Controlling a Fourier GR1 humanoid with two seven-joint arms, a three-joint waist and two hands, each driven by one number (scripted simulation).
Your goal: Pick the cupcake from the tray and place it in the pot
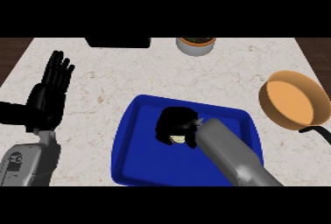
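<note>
Blue plastic is the tray [139, 162] at the frame's centre, and over it the right hand [177, 124] is curled round the cupcake [176, 139], whose pale base just shows under the black fingers. To do this grasp well, I judge the fingers should close evenly round the cupcake's sides before lifting straight up, clearing the tray's rim. The orange pot [294, 100] at the right edge holds nothing visible. A grey container [196, 46] with dark contents stands at the top. The left hand [51, 89] rests with fingers straight at the left above the marbled desk [116, 74].
</note>
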